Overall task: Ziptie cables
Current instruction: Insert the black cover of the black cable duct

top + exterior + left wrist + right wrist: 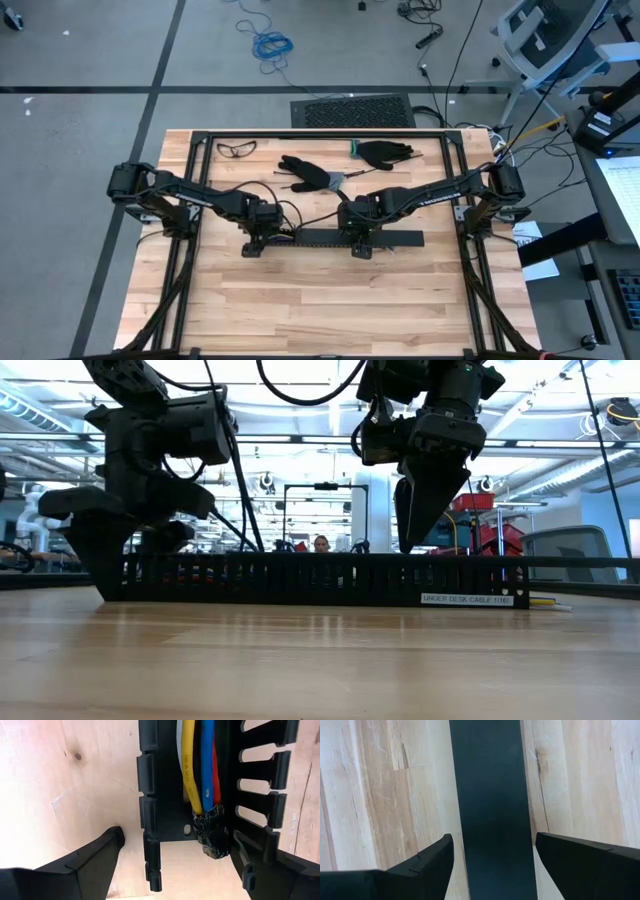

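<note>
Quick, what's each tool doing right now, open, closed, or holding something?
Left tool: open, straddling the end of the black slotted strip with the cables inside.
Right tool: open, straddling the strip's covered part.

The high view looks straight down from above the wooden table point(330, 290), taking in both arms, the surrounding floor and the black slotted cable tray point(345, 238) at the table's centre. The low view sits at table-top height, very near the boards, facing level across them; the cable tray point(320, 580) spans its middle, the room beyond. The left wrist view looks down at close range into the tray's open end point(165, 810), where the cables point(200, 770) run toward twelve o'clock. The right wrist view hangs close above the tray's flat cover point(492, 805), wood either side. All four views share this tray.
</note>
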Controlling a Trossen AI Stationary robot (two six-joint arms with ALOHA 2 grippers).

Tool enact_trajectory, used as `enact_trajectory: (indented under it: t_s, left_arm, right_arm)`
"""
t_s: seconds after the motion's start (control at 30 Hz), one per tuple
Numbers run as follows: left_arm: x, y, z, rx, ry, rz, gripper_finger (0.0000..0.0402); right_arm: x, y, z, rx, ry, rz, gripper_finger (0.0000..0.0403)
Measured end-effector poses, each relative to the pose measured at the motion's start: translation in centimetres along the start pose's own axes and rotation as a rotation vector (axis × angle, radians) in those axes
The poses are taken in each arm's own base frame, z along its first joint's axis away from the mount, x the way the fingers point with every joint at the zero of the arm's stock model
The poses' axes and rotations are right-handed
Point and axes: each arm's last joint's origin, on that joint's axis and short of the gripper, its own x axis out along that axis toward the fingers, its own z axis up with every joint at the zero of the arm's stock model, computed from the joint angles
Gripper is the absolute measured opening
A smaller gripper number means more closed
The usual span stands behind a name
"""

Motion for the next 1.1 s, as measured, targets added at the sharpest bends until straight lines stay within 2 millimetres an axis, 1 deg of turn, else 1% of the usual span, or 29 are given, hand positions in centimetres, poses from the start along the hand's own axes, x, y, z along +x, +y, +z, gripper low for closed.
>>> enact_trajectory:
  t_s: [0.1, 0.27, 0.37, 0.43, 0.63, 0.7, 0.77, 0.87, 0.97, 1.03, 1.1]
  left_arm:
    - [0.0, 0.0, 0.0, 0.004, -0.005, 0.009, 0.0331]
    - [0.0, 0.0, 0.1, 0.006, -0.013, 0.012, 0.0262]
    - [0.0, 0.0, 0.2, 0.006, -0.017, 0.013, 0.0235]
    - [0.0, 0.0, 0.2, 0.004, -0.018, 0.013, 0.0227]
    - [0.0, 0.0, 0.2, 0.002, -0.019, 0.013, 0.0223]
    - [0.0, 0.0, 0.2, 0.002, -0.019, 0.013, 0.0223]
    - [0.0, 0.0, 0.2, 0.002, -0.020, 0.013, 0.0222]
    - [0.0, 0.0, 0.2, 0.003, -0.020, 0.013, 0.0223]
    - [0.0, 0.0, 0.2, 0.003, -0.021, 0.013, 0.0228]
    - [0.0, 0.1, 0.2, 0.002, -0.021, 0.012, 0.0229]
    - [0.0, 0.1, 0.2, 0.002, -0.021, 0.012, 0.0229]
  right_arm:
    - [0.0, 0.0, 0.0, 0.000, 0.000, 0.000, 0.0274]
    - [0.0, 0.0, 0.0, 0.000, 0.000, 0.000, 0.0274]
    - [0.0, 0.0, 0.0, 0.000, 0.000, 0.001, 0.0274]
    - [0.0, 0.0, 0.0, 0.000, 0.000, 0.001, 0.0274]
    - [-0.2, 0.0, 0.0, -0.008, -0.001, -0.002, 0.0274]
    - [-0.7, 0.0, 0.1, -0.018, -0.018, -0.025, 0.0272]
    - [-1.8, 0.1, 0.8, -0.030, -0.061, -0.050, 0.0264]
    - [-3.7, 0.4, 1.9, -0.034, -0.133, -0.056, 0.0241]
    - [-4.9, 0.5, 2.8, -0.031, -0.184, -0.080, 0.0198]
    - [-5.0, 0.5, 2.9, -0.031, -0.189, -0.104, 0.0149]
    - [-4.4, 0.5, 2.9, -0.026, -0.173, -0.115, 0.0083]
